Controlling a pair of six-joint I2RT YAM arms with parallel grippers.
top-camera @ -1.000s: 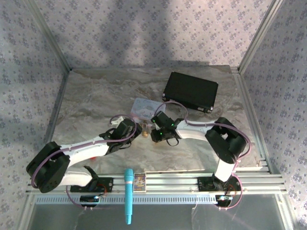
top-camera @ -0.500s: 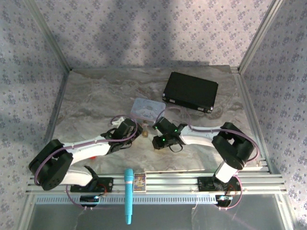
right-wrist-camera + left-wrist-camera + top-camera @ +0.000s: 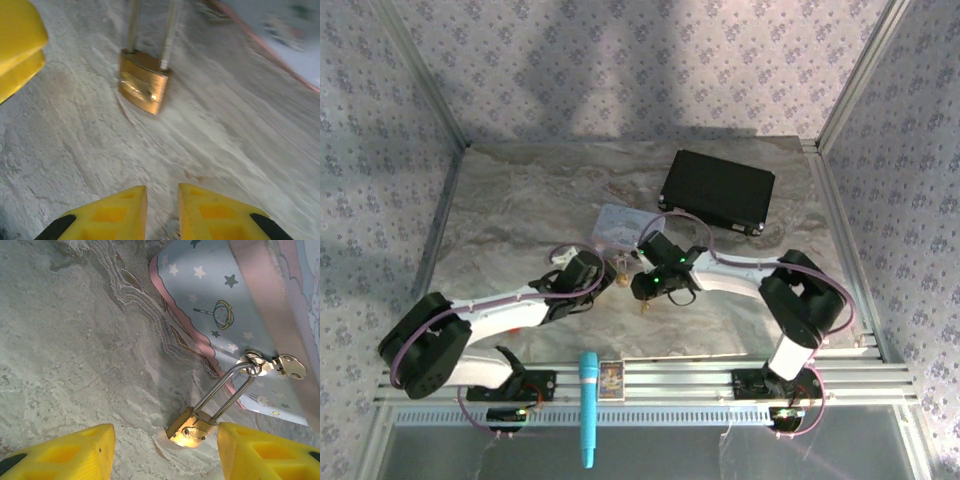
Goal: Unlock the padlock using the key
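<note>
Resting on the marbled grey counter [image 3: 60,340], the padlock [image 3: 192,427] has a small brass body and a long silver shackle. In the left wrist view its long axis runs from the body up and right to the clasp of the lavender tin [image 3: 240,315], which the shackle hooks. The left tool [image 3: 165,432] is spread wide, one finger on each side of the body and clear of it. The right tool [image 3: 162,192] is nearly closed, but I cannot tell if it is gripping anything. Floral-papered walls [image 3: 620,70] enclose the counter.

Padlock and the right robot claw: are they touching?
Apart. The right wrist view shows bare table between the right gripper and the brass padlock.
</note>
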